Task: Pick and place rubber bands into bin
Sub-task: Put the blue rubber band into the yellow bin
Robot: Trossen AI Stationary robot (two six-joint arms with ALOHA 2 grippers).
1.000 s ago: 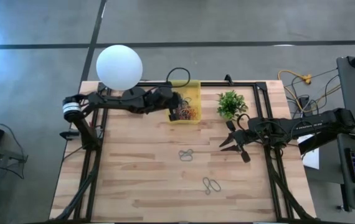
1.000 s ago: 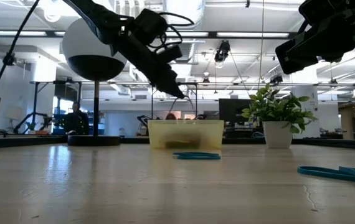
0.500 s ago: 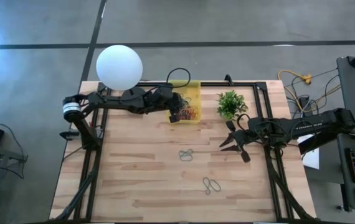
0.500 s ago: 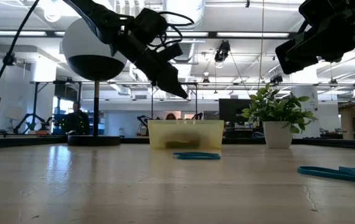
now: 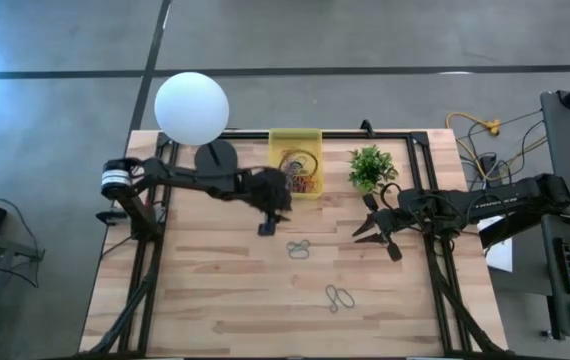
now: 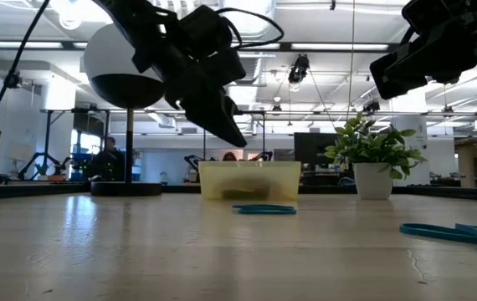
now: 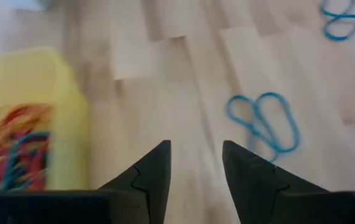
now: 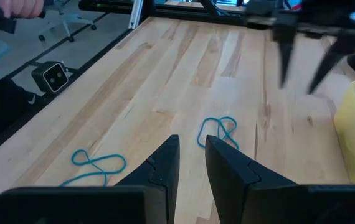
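Left gripper (image 5: 268, 228) hung released, at 7 o'clock off the bin (image 5: 296, 148). Its wrist view showed bright rubber bands (image 7: 12, 146) inside. Right gripper (image 5: 370, 234) idle at 3 o'clock, fingers slightly parted, empty. Overhead: two loops (image 5: 299, 248) on table (image 5: 205, 290).

The left gripper (image 5: 266, 228) has swung away from over the translucent yellow plastic bin (image 5: 296, 135) to bare bench planks (image 5: 205, 270) just beside it, its jaws parted and empty.

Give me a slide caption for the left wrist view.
Open left gripper above the table, yellow bin of rubber bands beside, blue band ahead.
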